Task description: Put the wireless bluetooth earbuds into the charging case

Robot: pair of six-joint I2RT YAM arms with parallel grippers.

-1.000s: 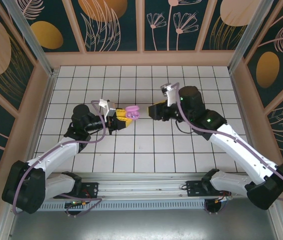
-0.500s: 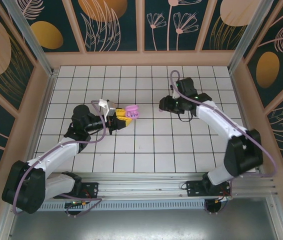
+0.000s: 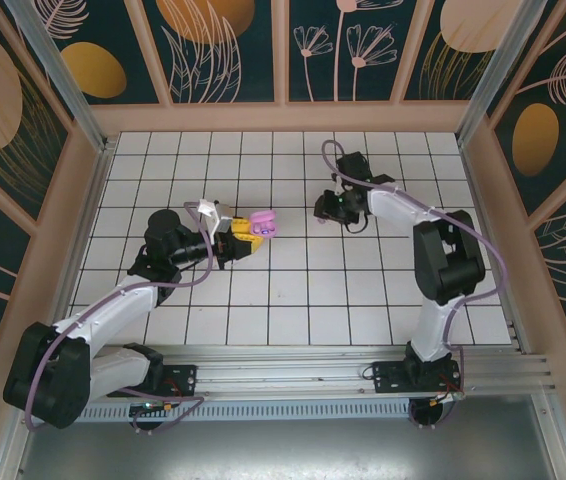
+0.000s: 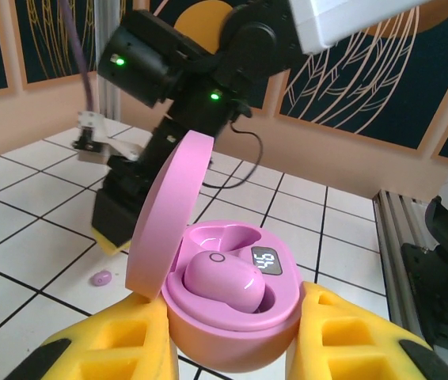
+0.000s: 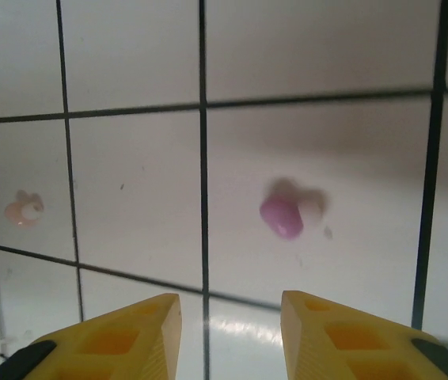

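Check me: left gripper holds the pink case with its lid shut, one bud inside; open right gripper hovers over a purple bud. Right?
No. The left wrist view shows the case with its lid open, not shut, in the left gripper. The rest stands.

One case (image 4: 232,317) out there, just the one. Inside it, one pink bud (image 4: 224,281) seated. One purple bud (image 4: 101,277) on the tiles at three o'clock from the case. Right wrist view: one loose, a purple bud (image 5: 281,215). Two arms: left arm (image 3: 113,310), right arm (image 3: 441,265).
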